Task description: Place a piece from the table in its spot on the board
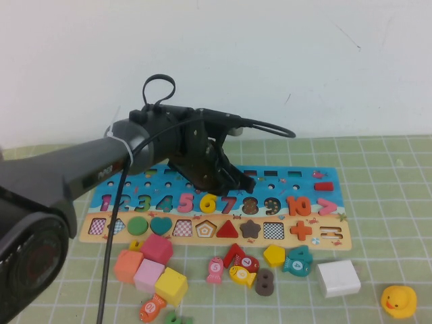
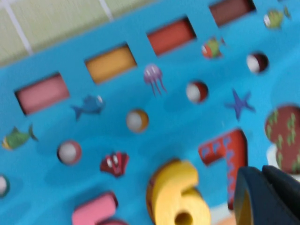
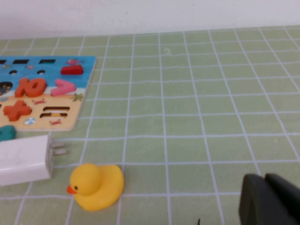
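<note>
I have the left gripper over the far half of the board, just beyond the row of numerals; its fingers are together, though my high view shows only a dark mass there and it is my left wrist view that catches the dark fingers at the frame's edge. The piece, a yellow "6", sits in the numeral row between the pink "5" and the red "7". In the left wrist view the piece lies beside the red "7" on the blue field, and I cannot tell whether it is fully seated.

The board reads 1 to 10 in coloured digits along its blue part, with an orange "10" and a pink ">" at the right. Its tan near strip holds shape pieces: a green circle, a teal heart, a red triangle, a brown star and an orange plus.

Loose on the counter near the board are coloured cubes, among them a yellow cube, a small yellow hexagon, a brown "8", fish-shaped pieces, a white charger and a yellow rubber duck.

The right gripper shows only in its own wrist view, as a dark corner above the bare counter well to the right of the board; its fingers are together too.
</note>
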Motion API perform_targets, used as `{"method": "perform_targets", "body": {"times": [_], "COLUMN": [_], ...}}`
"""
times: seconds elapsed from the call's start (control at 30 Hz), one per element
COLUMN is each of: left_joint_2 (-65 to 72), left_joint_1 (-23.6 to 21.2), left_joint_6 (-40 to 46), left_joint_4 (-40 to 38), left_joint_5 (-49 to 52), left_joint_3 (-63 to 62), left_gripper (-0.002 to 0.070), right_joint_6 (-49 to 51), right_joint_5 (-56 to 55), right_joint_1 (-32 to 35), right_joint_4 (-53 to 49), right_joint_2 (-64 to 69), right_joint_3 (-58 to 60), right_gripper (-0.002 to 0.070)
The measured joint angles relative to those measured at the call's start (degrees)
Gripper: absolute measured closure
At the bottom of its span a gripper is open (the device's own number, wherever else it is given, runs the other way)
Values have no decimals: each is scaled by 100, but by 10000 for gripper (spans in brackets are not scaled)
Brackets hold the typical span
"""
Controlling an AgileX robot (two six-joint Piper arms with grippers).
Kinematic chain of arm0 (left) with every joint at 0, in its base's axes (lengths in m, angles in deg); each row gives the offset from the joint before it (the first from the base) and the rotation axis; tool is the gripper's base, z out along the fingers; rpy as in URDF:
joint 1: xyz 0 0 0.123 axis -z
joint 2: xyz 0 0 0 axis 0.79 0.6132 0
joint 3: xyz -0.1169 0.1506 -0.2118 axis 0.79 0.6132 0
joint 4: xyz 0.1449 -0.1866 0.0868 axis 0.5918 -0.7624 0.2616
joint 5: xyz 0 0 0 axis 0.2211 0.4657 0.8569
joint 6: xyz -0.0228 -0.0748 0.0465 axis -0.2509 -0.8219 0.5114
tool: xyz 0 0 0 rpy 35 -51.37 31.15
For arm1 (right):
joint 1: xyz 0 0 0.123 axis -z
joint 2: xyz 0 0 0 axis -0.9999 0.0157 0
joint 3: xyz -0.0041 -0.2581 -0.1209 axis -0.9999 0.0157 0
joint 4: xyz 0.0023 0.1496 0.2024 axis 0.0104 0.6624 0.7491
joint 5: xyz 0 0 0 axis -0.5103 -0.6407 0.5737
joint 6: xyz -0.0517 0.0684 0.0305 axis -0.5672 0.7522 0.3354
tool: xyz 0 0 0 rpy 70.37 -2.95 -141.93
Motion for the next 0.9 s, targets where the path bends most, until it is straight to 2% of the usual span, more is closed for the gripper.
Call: {"method": "perform_targets", "body": {"times": [0.2, 0.7, 0.9], "left_joint_2": [106, 313, -16], "left_joint_1": [-35, -110, -110], "left_joint_6": [-395, -440, -258], "left_joint_4": [4, 138, 319], "left_joint_5": [-235, -148, -113], "left_joint_3": [0, 0, 0], "left_gripper": [676, 676, 676], "right_joint_6": [0, 0, 0], "right_joint_5": [0, 0, 0], "right_joint_1": [0, 0, 0], "right_joint_4": [0, 0, 0], "right_joint_2": [0, 0, 0], "right_joint_3": [0, 0, 0], "right_gripper": [678, 678, 678]}}
